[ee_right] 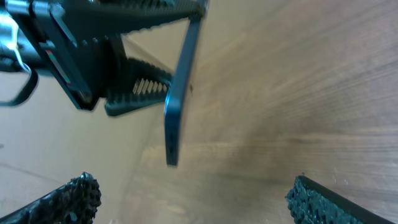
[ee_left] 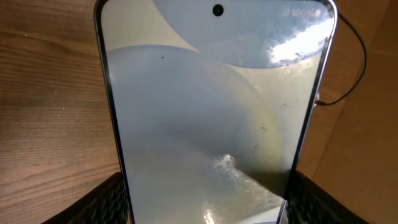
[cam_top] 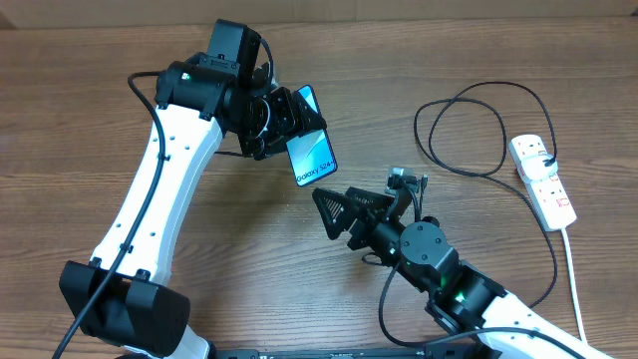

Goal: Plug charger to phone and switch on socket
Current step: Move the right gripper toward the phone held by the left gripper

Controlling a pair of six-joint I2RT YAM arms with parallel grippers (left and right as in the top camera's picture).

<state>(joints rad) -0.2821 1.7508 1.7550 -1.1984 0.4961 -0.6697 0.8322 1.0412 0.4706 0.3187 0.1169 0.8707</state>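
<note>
My left gripper [cam_top: 284,122] is shut on the phone [cam_top: 311,147] and holds it tilted above the table, its cyan screen facing up. In the left wrist view the phone [ee_left: 205,118] fills the frame between the two black fingers [ee_left: 202,205]. My right gripper [cam_top: 334,211] is open and empty just below the phone's lower end. In the right wrist view the phone [ee_right: 177,106] shows edge-on ahead of the spread fingers [ee_right: 193,199]. The charger [cam_top: 469,110], a thin black cable, loops on the table at the right toward the socket [cam_top: 543,178], a white power strip. The connector tip cannot be made out.
The socket's thick white cord [cam_top: 576,289] runs down toward the front right edge. A stretch of the black cable [cam_top: 551,249] curves past the right arm. The wooden table [cam_top: 80,150] lies bare on the left.
</note>
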